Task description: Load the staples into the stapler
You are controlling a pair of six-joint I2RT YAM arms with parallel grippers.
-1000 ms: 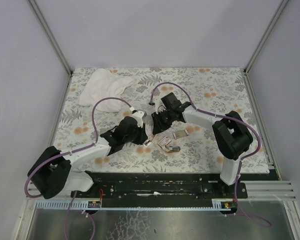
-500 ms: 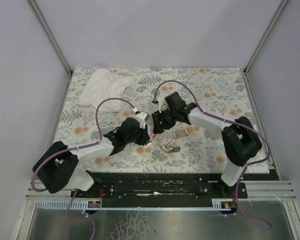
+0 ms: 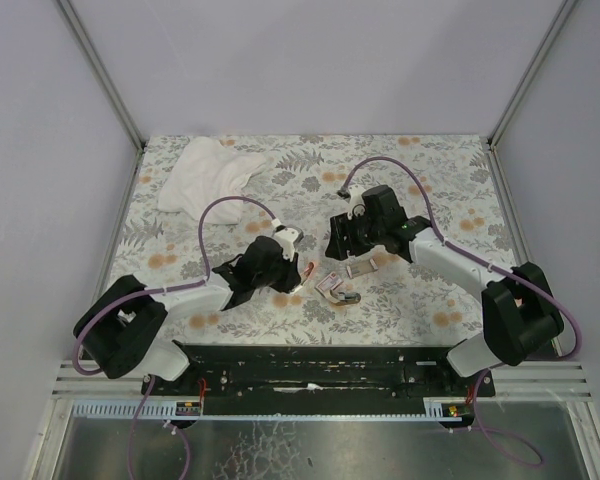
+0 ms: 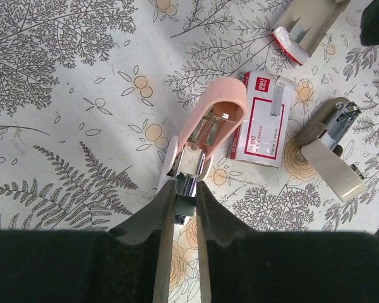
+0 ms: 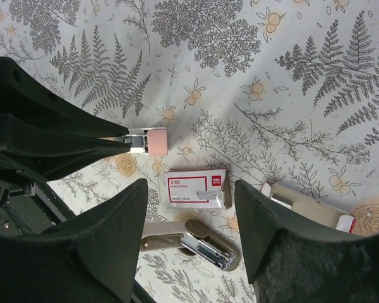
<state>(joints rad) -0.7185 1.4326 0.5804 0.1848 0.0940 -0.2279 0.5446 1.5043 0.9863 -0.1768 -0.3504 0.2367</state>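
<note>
The right gripper [image 5: 191,189] had its jaws apart with nothing in them, hanging right over the staples [image 5: 192,188]. The red box sat flat on the table, showing between the two fingers in the wrist view. Its long axis ran finger to finger (so I'd guess a wrist turn was needed to pinch it the short way). What looked like a short silvery strip [image 5: 217,199] lay on one end of the box.

The left gripper [image 4: 186,186] was clamped on the rear end of the stapler [image 4: 215,123], just beside the box. The pink body pointed away from the fingers with its channel exposed. So the right arm was the free one, and the nearer one.

Two tan bits [image 5: 189,243] lay near the box. Everything sat on a floral table top [image 3: 430,170], with a white cloth [image 3: 205,170] well apart in the far left corner and plain grey walls [image 3: 310,60] around.
</note>
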